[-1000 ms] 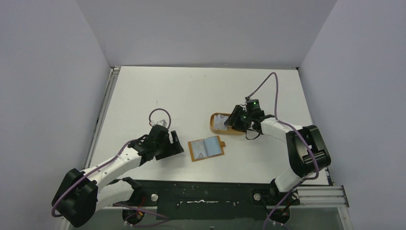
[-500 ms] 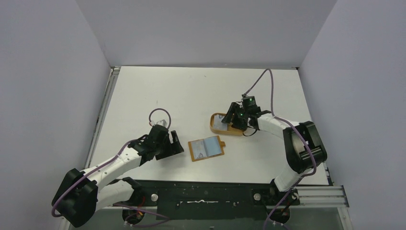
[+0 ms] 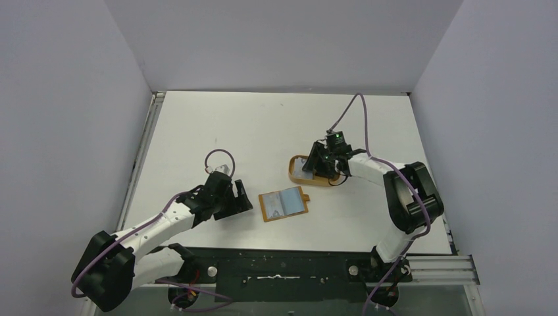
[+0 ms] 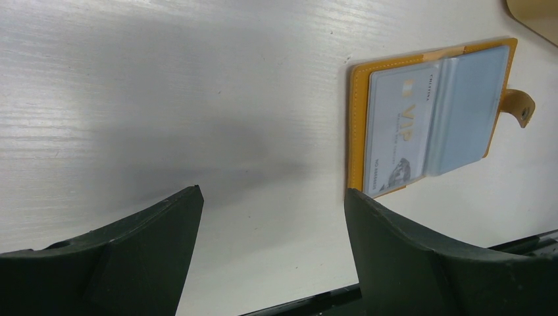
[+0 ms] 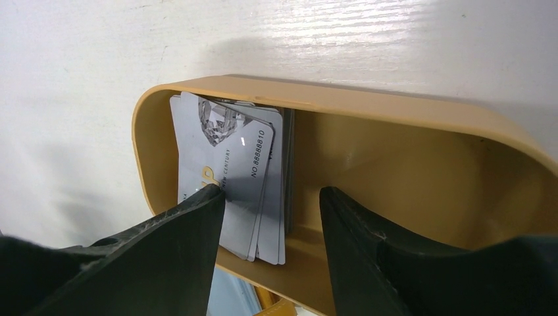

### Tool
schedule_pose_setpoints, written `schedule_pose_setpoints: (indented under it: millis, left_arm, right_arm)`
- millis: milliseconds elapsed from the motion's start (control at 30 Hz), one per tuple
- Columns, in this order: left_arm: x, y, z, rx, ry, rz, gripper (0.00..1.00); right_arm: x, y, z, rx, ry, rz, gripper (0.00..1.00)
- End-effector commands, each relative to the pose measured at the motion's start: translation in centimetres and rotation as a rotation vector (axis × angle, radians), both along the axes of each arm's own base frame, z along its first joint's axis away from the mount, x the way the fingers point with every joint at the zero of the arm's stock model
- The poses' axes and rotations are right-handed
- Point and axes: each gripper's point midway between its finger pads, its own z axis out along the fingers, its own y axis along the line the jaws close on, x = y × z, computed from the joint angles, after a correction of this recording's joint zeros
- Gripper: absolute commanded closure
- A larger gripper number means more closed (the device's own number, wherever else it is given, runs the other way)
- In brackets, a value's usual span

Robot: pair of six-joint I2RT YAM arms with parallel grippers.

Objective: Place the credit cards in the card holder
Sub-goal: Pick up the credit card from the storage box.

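- Silvery credit cards (image 5: 230,164) are lying in a loose fanned stack at one end of the tan oval tray (image 5: 408,112).
- The right gripper (image 5: 270,197) is hanging low over that tray with its jaws partly apart and gripping nothing. One fingertip (image 5: 207,201) is over the middle of the top card's face.
- The card holder (image 4: 358,131) is lying open and flat on the white table (image 4: 164,85), near the tray on the arms' side. One grey-white card (image 4: 395,131) is sitting in a pocket, and the snap tab is sticking out from the far flap.
- The left gripper (image 4: 273,197) is hovering over bare table just beside the holder, jaws wide and empty.
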Motion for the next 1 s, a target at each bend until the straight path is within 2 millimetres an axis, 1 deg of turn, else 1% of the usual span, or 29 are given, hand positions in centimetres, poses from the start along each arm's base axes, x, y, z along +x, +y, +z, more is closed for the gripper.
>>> schedule_pose_setpoints:
  millis: [0,300,567,967]
  left_arm:
    - [0.7,-0.7,0.8,-0.034,-0.038,-0.001,0.23]
    - [0.8,-0.8,0.8,-0.036,-0.033,-0.004,0.23]
    - [0.8,-0.8,0.7,-0.035,-0.033,-0.004,0.23]
    - [0.8,-0.9,0.7,-0.033,-0.031,-0.005,0.23]
  right_arm:
    - [0.6,-1.4,0.7,-0.026,-0.036,-0.038,0.46]
    - [0.4,-1.6,1.2,0.012,-0.057,-0.049,0.52]
    - [0.5,-2.0,1.6,0.03,-0.07,-0.065,0.64]
    - [0.4,-2.4,1.7,0.038,-0.071,-0.076,0.75]
